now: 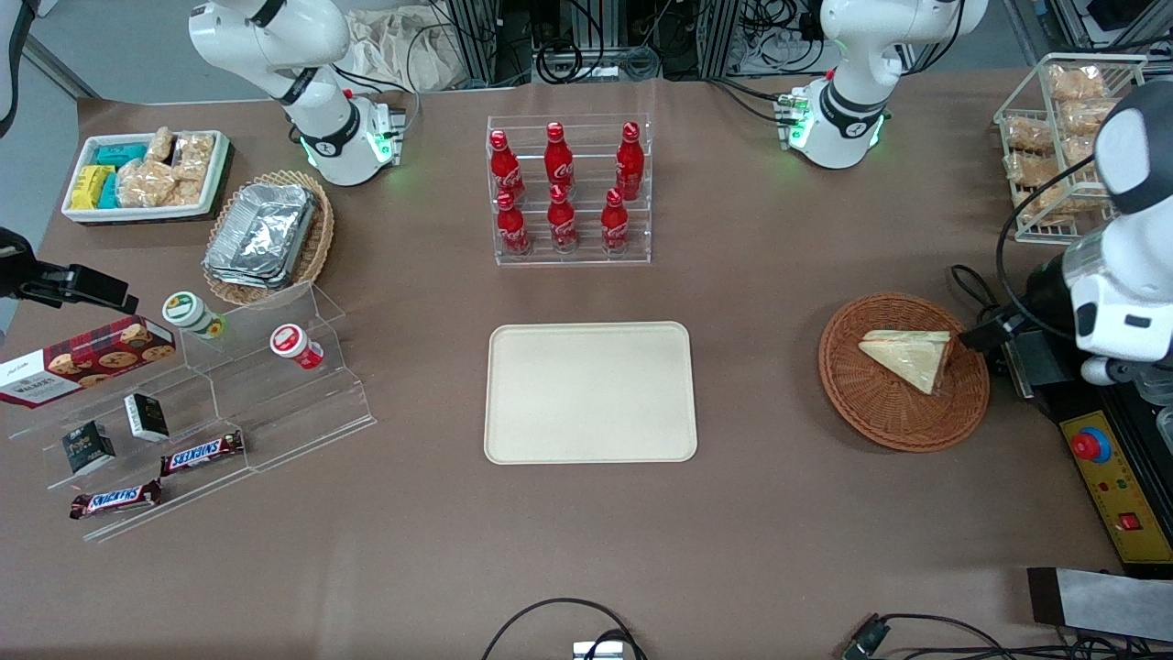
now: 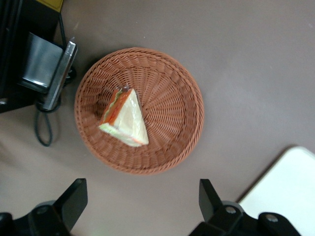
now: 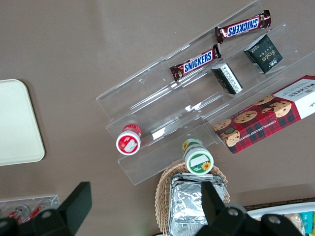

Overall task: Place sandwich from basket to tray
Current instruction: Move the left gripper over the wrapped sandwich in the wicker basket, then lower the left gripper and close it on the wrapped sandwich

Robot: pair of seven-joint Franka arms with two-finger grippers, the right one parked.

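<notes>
The sandwich [image 1: 907, 353] [image 2: 125, 118], a wrapped white-bread wedge with orange and green filling, lies in the round reddish-brown basket [image 1: 880, 412] [image 2: 172, 142] toward the working arm's end of the table. The cream tray [image 1: 589, 392] [image 2: 290, 191] lies flat at the table's middle with nothing on it. My left gripper [image 1: 985, 335] [image 2: 141, 187] hangs high over the basket's edge, at the rim toward the working arm's end. It is open wide, with nothing between its fingers, and the basket with the sandwich shows below them.
A black box with a metal plate [image 1: 1040, 357] and a yellow control box with a red button [image 1: 1109, 477] stand beside the basket. A clear rack of red bottles [image 1: 568, 192] stands farther from the camera than the tray. A wire rack of snack bags [image 1: 1063, 137] is nearby.
</notes>
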